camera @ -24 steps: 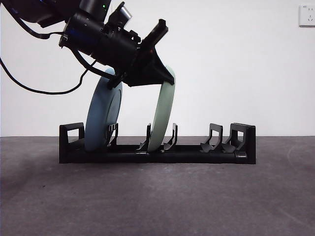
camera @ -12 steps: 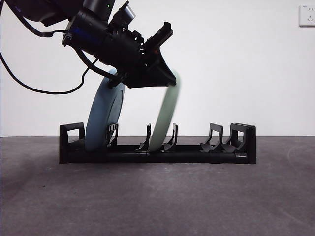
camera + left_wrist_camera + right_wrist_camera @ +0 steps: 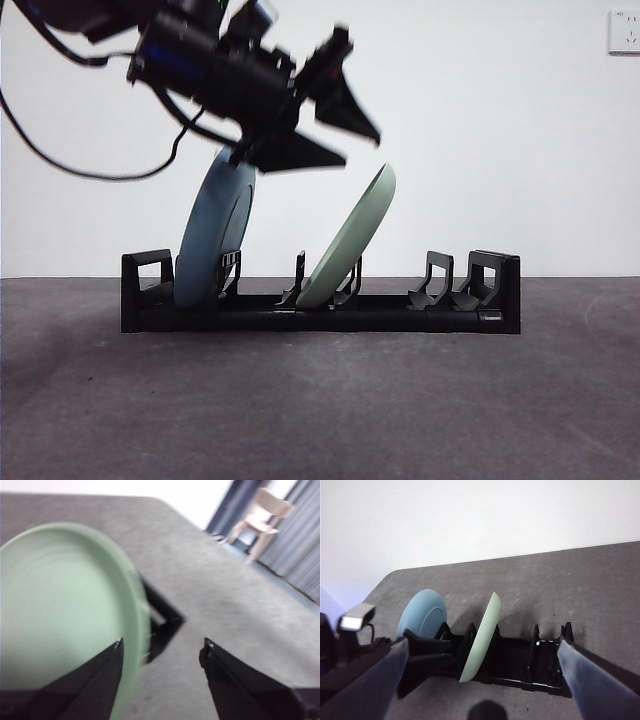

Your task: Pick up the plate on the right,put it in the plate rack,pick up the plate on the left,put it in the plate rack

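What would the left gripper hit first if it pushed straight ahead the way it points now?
Probably the green plate, leaning in the plate rack just below the left gripper, whose jaws are open. The wrist view shows one jaw against the plate's rim, though depth is unclear.

Lab or test room, not a home. Bare white wall (image 3: 500,130) with a white wall socket (image 3: 622,32); dark grey felt-like counter (image 3: 320,400). Beyond the left fingers (image 3: 220,680): pale wooden chair (image 3: 262,517), grey-blue curtains (image 3: 300,545).
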